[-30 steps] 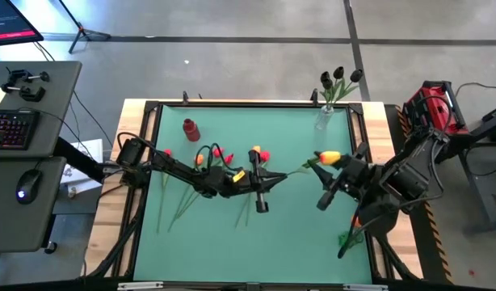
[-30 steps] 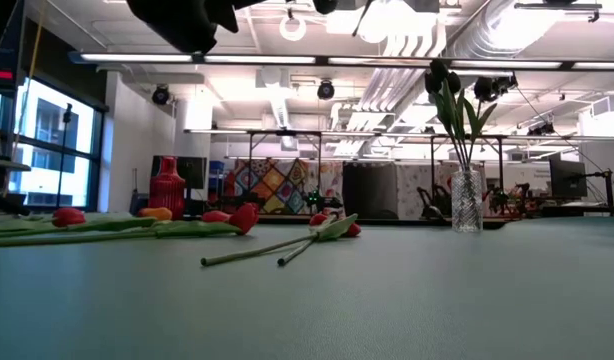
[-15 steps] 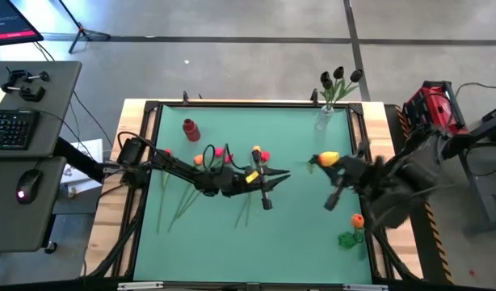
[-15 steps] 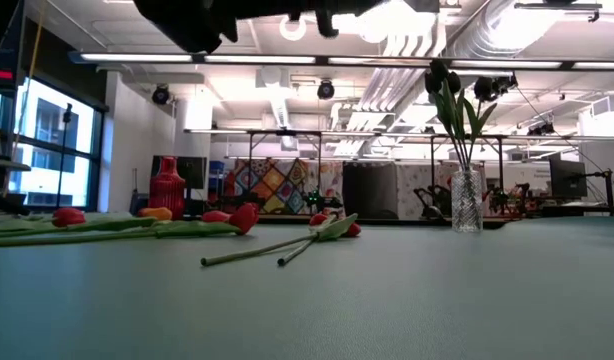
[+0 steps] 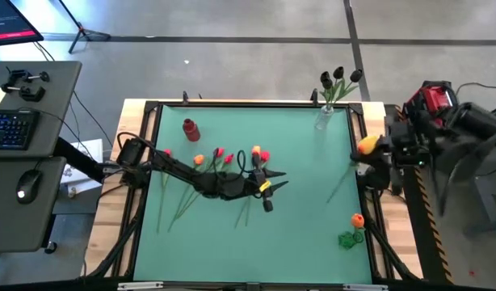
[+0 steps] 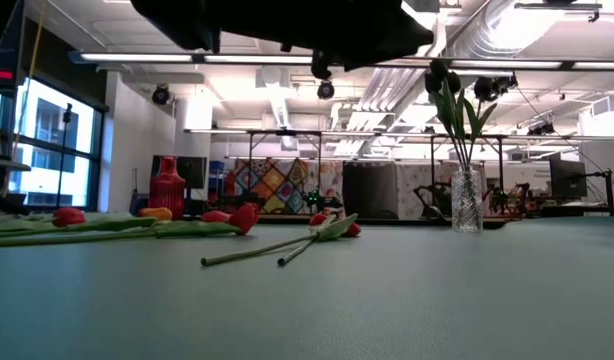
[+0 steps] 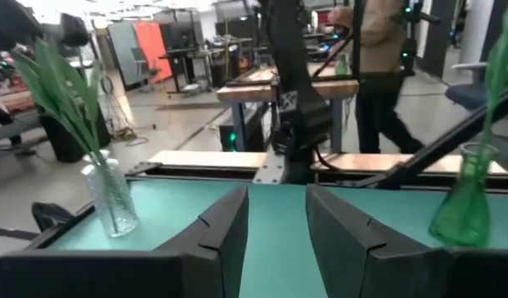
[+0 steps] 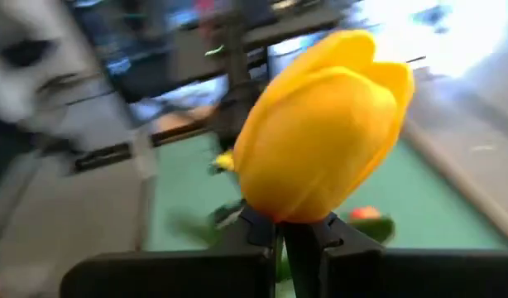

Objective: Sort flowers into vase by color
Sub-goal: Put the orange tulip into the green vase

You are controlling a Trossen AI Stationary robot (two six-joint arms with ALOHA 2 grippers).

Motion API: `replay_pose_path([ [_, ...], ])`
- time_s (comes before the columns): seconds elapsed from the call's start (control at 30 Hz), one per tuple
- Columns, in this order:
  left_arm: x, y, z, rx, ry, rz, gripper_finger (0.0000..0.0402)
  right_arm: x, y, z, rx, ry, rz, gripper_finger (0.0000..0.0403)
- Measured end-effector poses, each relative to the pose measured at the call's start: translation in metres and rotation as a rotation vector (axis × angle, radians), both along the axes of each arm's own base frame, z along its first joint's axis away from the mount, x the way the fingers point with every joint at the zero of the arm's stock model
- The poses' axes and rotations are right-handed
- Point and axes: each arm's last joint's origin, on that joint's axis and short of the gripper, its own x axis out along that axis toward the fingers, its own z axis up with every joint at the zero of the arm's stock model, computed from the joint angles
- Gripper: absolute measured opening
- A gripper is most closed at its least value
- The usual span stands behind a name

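Note:
My right gripper is at the table's right edge, shut on an orange-yellow tulip whose head fills the right wrist view. My left gripper hovers over the table's middle, open, with only green table between its fingers. Red and orange flowers lie flat on the table beside the left arm. The clear vase at the far right holds dark tulips. A red vase stands at the far left. A green vase with an orange head stands at the near right. My right gripper pinches the tulip's stem just under the head between its two shut fingers. The head stands just past the fingertips. The thin stem trails from the grip back over the table's right part.
The table's black frame runs along the right edge under the right arm. A person stands at a workbench in the room beyond. A desk with keyboard and mouse stands left of the table.
My right gripper has swung up and toward the table's right edge, carrying the orange-yellow tulip with it. The stem has come away from my left gripper and now trails under the right gripper. My left gripper has stayed over the table's middle.

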Motion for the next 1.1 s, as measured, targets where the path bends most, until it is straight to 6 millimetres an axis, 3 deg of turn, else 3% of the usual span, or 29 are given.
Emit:
replay_pose_path([
  [0.1,-0.001,-0.003,0.000,-0.001,-0.003,-0.008,0.0113,-0.011,-0.009,0.005,0.114,0.006,0.145,0.0000],
  [0.17,-0.001,-0.004,0.001,-0.002,-0.007,-0.012,0.0113,-0.020,-0.020,0.000,0.109,0.077,0.131,0.0000],
  [0.27,-0.001,-0.004,0.001,-0.013,-0.012,-0.012,0.0113,-0.026,-0.028,-0.002,0.115,0.047,0.132,0.0000],
  [0.37,-0.001,-0.004,0.000,-0.031,-0.012,-0.012,0.0113,-0.025,-0.027,-0.011,0.103,0.087,0.111,0.0000],
  [0.83,-0.001,-0.004,0.001,-0.074,-0.025,-0.023,0.0113,0.008,0.026,-0.082,0.056,0.414,0.131,0.0000],
  [1.1,-0.001,-0.004,0.001,-0.107,-0.039,-0.022,0.0113,-0.002,0.037,-0.087,0.101,0.430,0.157,0.0000],
])
